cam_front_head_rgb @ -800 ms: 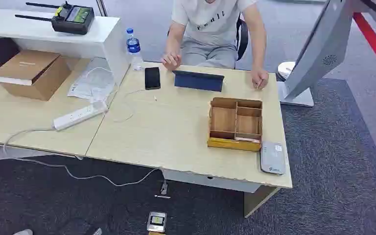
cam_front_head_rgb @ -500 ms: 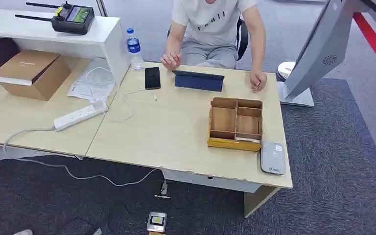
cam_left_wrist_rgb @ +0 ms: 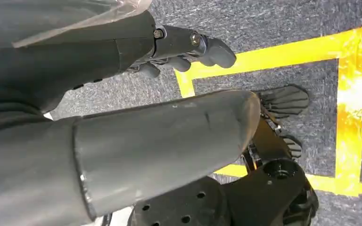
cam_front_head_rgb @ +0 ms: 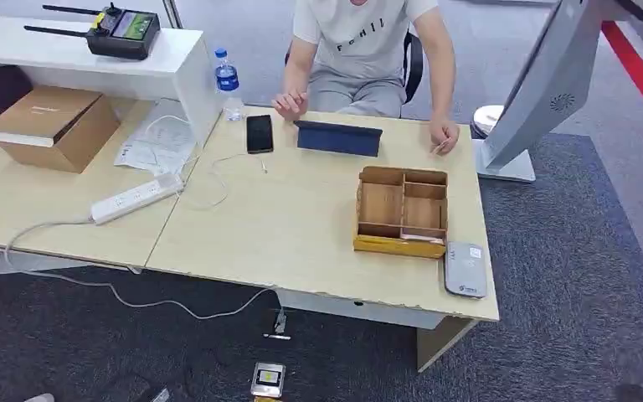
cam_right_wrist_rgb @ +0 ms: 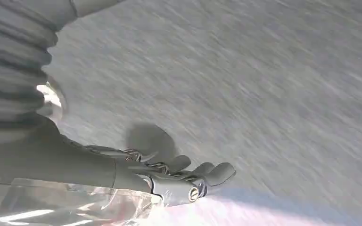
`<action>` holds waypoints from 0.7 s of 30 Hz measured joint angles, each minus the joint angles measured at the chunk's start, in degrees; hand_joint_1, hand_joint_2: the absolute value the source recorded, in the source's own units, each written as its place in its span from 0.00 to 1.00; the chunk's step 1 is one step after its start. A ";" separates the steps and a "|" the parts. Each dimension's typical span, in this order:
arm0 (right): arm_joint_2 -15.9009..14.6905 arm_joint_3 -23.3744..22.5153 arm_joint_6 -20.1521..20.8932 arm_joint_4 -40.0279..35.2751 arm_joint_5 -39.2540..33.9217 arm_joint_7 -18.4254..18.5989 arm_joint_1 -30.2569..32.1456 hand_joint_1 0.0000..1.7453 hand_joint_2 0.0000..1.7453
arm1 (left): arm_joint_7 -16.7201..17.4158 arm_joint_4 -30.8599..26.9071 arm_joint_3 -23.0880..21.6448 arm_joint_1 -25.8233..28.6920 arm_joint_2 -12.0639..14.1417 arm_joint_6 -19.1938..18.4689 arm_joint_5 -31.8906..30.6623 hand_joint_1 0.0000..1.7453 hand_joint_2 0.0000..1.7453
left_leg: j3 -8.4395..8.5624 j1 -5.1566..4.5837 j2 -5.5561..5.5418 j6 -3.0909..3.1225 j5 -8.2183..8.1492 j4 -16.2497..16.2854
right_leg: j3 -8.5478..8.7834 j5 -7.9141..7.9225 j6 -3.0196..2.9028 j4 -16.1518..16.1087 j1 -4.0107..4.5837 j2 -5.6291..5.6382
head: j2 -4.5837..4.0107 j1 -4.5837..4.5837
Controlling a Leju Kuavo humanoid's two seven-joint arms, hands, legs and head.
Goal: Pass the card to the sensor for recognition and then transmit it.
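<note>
A wooden box (cam_front_head_rgb: 401, 246) with several compartments stands on the right part of the table (cam_front_head_rgb: 285, 226). A thin pinkish card (cam_front_head_rgb: 421, 237) lies in its front right compartment. The grey flat sensor (cam_front_head_rgb: 465, 270) lies just right of the box's front corner, near the table edge. My left hand (cam_left_wrist_rgb: 184, 44) hangs over dark carpet with yellow tape, fingers loosely extended and holding nothing. My right hand (cam_right_wrist_rgb: 179, 179) hangs over grey carpet, also holding nothing, and that picture is blurred.
A person (cam_front_head_rgb: 360, 50) sits at the far side with both hands on the table, behind a dark tablet (cam_front_head_rgb: 339, 138) and a phone (cam_front_head_rgb: 259, 133). A bottle (cam_front_head_rgb: 227, 79), power strip (cam_front_head_rgb: 137, 198) and cardboard box (cam_front_head_rgb: 50, 126) lie to the left. A white kiosk (cam_front_head_rgb: 544, 84) stands at the right.
The whole picture has shifted very slightly, so the camera moved. The person's hands have stirred a little. Things on the table stay where they were.
</note>
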 joint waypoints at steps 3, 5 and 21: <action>-1.97 0.02 0.18 -0.64 0.53 -0.90 -4.12 0.00 1.00 | -0.18 0.00 -0.09 0.05 0.20 -0.24 -0.33 0.00 0.00 | -0.04 0.00 -0.04 0.02 0.07 0.00 | 0.02 0.02 0.02 0.04 -0.01 -0.04 | 0.00 0.02; -2.90 0.09 0.13 -1.09 0.96 -1.55 -7.04 0.00 1.00 | -0.31 0.00 -0.33 0.00 0.46 -0.52 -0.59 0.00 0.00 | -0.03 -0.01 -0.02 0.00 0.09 0.00 | -0.01 0.04 0.02 0.04 -0.02 -0.02 | 0.00 -0.02; -7.30 15.31 -3.21 -13.34 -10.23 -1.11 -25.54 0.00 1.00 | -3.32 0.00 -2.84 -0.46 1.86 -2.60 -3.58 0.00 0.00 | -0.14 -0.03 -0.12 0.00 0.11 0.00 | -0.03 0.04 0.02 0.10 0.02 -0.11 | 0.00 0.00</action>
